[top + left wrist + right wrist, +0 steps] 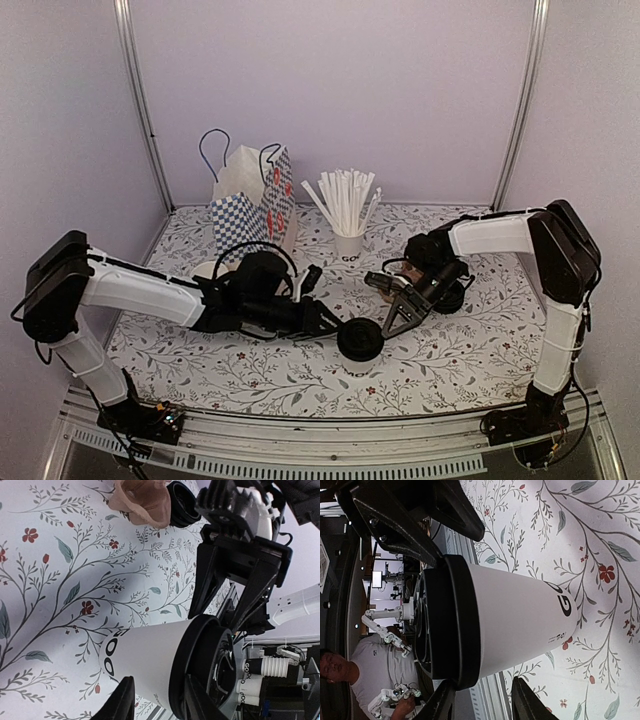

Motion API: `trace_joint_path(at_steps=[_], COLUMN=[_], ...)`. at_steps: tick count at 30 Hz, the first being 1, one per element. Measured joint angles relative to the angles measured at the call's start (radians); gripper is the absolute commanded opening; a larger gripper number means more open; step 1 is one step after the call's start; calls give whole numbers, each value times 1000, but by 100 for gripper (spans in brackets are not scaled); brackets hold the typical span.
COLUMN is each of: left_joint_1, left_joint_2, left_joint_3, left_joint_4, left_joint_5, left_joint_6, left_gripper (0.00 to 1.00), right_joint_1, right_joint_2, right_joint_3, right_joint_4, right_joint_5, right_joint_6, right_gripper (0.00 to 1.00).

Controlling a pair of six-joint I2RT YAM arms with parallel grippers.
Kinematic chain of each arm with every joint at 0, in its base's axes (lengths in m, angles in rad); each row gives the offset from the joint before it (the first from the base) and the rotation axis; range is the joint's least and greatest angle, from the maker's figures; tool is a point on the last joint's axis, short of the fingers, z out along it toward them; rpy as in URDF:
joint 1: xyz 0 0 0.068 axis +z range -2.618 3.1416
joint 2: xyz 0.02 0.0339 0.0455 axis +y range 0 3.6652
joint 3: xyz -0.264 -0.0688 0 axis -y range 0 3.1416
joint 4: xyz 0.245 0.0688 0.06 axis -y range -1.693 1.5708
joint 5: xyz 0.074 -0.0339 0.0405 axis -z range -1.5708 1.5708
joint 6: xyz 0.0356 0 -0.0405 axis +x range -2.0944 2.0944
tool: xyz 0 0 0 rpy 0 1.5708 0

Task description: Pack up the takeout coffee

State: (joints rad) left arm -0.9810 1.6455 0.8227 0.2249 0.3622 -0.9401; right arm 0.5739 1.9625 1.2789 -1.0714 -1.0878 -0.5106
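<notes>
The takeout coffee (360, 342), a white cup with black lettering and a black lid, stands upright near the table's front middle. My left gripper (335, 325) meets it from the left and my right gripper (396, 320) from the right. In the left wrist view the cup (145, 655) fills the lower frame. The left gripper (157, 700) is partly open, one finger by the lid rim and one by the cup wall. In the right wrist view the right gripper (482, 700) stands the same way against the cup (520, 620). Both are closing on it.
A blue checked bag stands at the back left. A white cup of straws (348, 235) is at the back middle. A brown object (142, 502) and a black round piece (182, 510) lie behind the coffee.
</notes>
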Motion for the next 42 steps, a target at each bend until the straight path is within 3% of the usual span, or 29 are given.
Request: trace_joint_path(at_steps=[12, 26, 42], left_joint_1=[11, 19, 9], left_joint_2=[33, 69, -16], left_joint_3=[-92, -54, 58], left_joint_4=[212, 230, -82], left_joint_5=[16, -12, -118], left_joint_6=[-45, -16, 224], left_gripper=[26, 25, 42], right_joint_1=[2, 27, 37], right_joint_2=[19, 25, -22], right_joint_3=[-23, -27, -5], right_joint_4=[14, 24, 42], right_joint_5=[-35, -57, 2], right_joint_6=[105, 121, -28], right_gripper=[36, 33, 43])
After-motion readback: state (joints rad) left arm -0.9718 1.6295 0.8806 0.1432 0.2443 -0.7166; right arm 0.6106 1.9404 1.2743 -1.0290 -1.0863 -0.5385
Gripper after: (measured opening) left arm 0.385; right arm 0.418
